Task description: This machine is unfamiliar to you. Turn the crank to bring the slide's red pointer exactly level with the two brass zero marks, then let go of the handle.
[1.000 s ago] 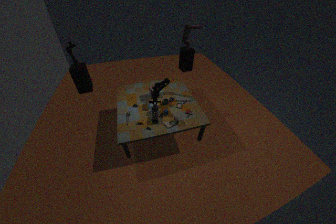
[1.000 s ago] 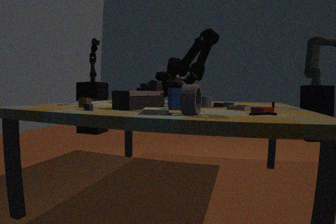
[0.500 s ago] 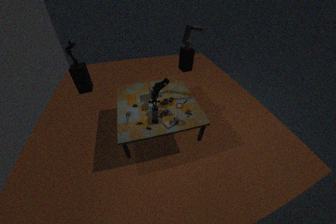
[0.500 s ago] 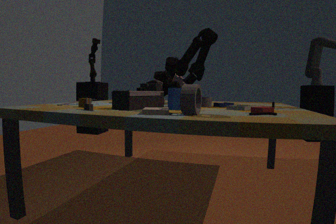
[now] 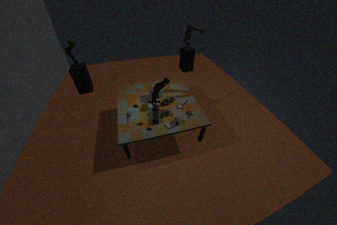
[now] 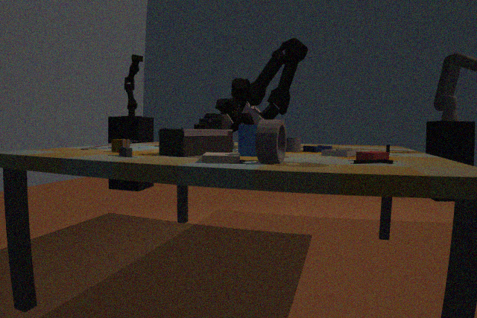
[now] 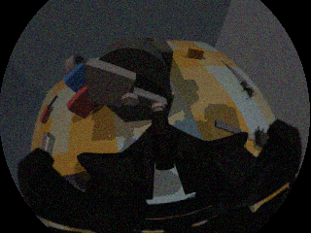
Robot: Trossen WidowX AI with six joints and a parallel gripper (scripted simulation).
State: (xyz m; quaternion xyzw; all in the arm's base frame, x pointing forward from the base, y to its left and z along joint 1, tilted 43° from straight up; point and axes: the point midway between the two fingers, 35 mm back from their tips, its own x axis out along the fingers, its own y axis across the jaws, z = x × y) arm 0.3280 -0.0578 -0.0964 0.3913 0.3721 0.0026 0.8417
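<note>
The machine (image 5: 155,117) (image 6: 208,144) is a long dark body standing on the table. In the wrist view a grey-brown slab (image 7: 109,83) rises over its dark part, with a short grey cylinder (image 7: 129,99) below it. A light grey crank arm (image 7: 148,95) runs to the handle (image 7: 157,105). My gripper (image 7: 158,126) is shut on the crank handle, at the machine's end towards the arm's base. The fingers cover most of the handle. The red pointer and the brass zero marks cannot be made out in any view, so their relative level cannot be told.
A blue block (image 5: 166,113) (image 6: 247,140) (image 7: 75,78) and a grey ring (image 6: 270,141) stand beside the machine. A red block (image 7: 79,103) shows near the blue one. A white block (image 6: 220,158), a red piece (image 5: 188,112) (image 6: 372,156) and an orange block (image 7: 195,52) lie around.
</note>
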